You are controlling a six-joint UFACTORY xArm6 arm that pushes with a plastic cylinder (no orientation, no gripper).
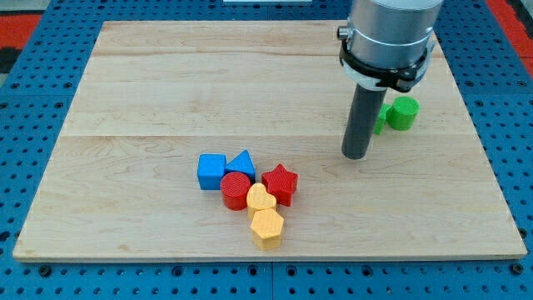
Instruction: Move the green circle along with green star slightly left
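Note:
The green circle (404,112) stands at the view's right on the wooden board. The green star (379,121) sits against its left side, mostly hidden behind my dark rod. My tip (356,156) rests on the board just below and to the left of the green star, a short gap from it.
A cluster sits at the view's bottom centre: blue cube (211,172), blue triangle (242,163), red circle (236,191), red star (281,183), yellow heart (261,200), yellow hexagon (267,228). The board's right edge (483,142) lies close to the green blocks.

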